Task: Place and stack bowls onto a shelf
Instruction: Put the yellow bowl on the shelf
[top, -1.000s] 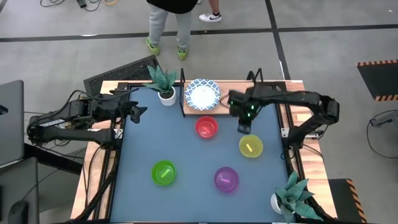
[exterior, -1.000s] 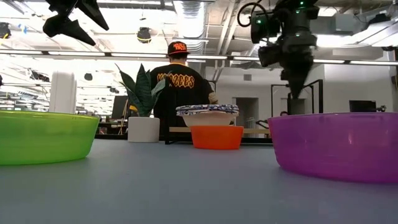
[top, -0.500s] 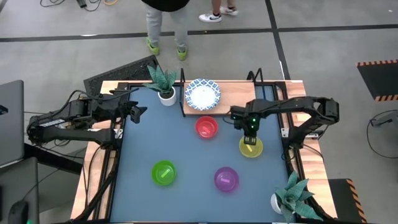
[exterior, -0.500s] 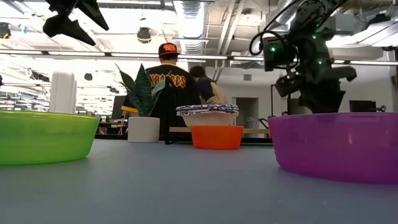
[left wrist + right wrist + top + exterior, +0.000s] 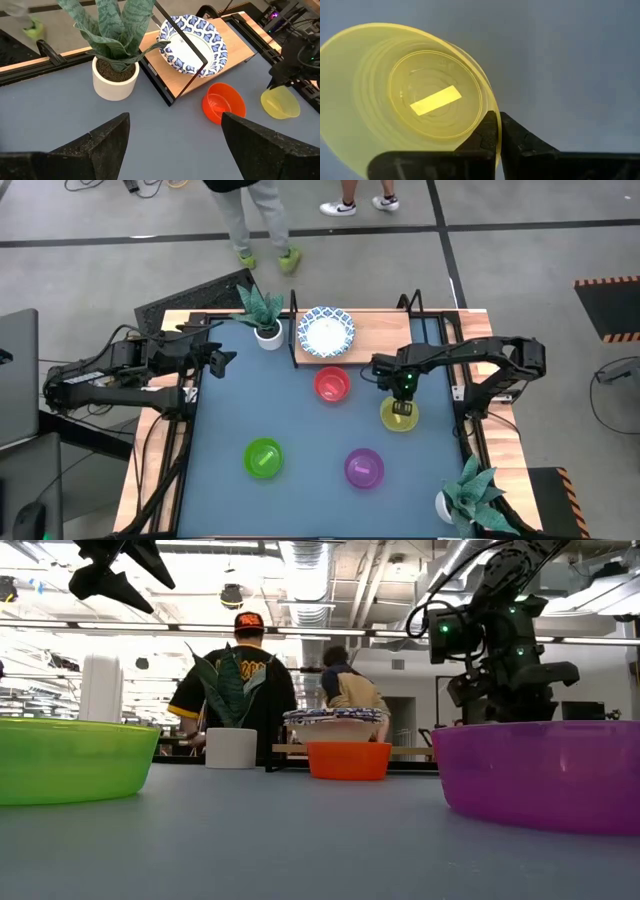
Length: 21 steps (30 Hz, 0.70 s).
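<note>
My right gripper [image 5: 403, 408] stands over the yellow bowl [image 5: 392, 420] near the table's right edge, shut on its rim. In the low view the purple bowl [image 5: 540, 775] hides that bowl and the fingertips. A stack of white bowls with blue rims [image 5: 325, 332] sits on the left end of the wooden shelf [image 5: 390, 330]. The red bowl [image 5: 332, 384] rests on the table just in front of the shelf. The green bowl [image 5: 263, 457] and the purple bowl [image 5: 364, 467] lie nearer the near edge. My left gripper [image 5: 225, 360] waits open at the table's left edge. My right gripper pinches the yellow bowl's rim [image 5: 487, 107], one finger [image 5: 487, 131] inside the bowl and the other outside. The fingers come from above, pointing down. In the left wrist view the yellow bowl [image 5: 280, 102] looks tipped; whether it still touches the table I cannot tell.
A potted plant [image 5: 265, 320] stands at the shelf's left end, and another [image 5: 462, 495] at the near right corner. The shelf's black frame [image 5: 294, 330] rises beside the white stack. People stand in the room beyond the far edge. Bare tabletop [image 5: 240, 405] lies left of the red bowl.
My right gripper has moved from beside the shelf toward the table's near edge and come down onto the yellow bowl, where its fingers now sit on the rim. The left arm has stayed still. The people behind the table have shifted a little.
</note>
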Each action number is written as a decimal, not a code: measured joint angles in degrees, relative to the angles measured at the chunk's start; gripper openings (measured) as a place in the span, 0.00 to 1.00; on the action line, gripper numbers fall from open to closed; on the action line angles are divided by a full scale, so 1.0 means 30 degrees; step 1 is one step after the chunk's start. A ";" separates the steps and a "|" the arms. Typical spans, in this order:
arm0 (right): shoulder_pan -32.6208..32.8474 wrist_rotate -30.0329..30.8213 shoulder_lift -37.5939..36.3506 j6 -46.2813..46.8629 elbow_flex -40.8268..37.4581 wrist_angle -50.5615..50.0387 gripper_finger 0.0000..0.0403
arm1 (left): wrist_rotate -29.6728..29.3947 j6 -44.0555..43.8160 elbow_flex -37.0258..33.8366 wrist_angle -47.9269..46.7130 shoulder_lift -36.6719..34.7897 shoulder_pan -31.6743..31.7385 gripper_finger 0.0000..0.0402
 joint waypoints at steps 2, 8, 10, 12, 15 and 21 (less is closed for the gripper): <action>0.0141 0.0007 0.0000 0.0383 0.0087 -0.0094 0.06 | -0.0059 0.0000 0.0003 0.0000 0.0003 -0.0004 0.75; 0.0286 0.0017 0.0022 0.1134 0.1638 -0.1361 0.06 | -0.0093 0.0000 0.0003 0.0000 0.0000 -0.0002 0.75; 0.0079 0.0015 0.0022 0.0929 0.2617 -0.2163 0.06 | -0.0101 0.0000 0.0003 0.0000 0.0000 0.0000 0.75; -0.0272 0.0017 0.0022 0.0459 0.3720 -0.2848 0.06 | -0.0108 0.0000 -0.0004 0.0000 0.0000 -0.0001 0.75; -0.1068 0.0017 0.0022 -0.0220 0.5493 -0.3335 0.06 | -0.0108 0.0000 0.0003 0.0000 0.0000 -0.0004 0.75; -0.3867 0.0748 0.0022 -0.0728 0.8777 -0.4027 0.06 | -0.0106 -0.0013 0.0003 0.0000 0.0000 0.0000 0.75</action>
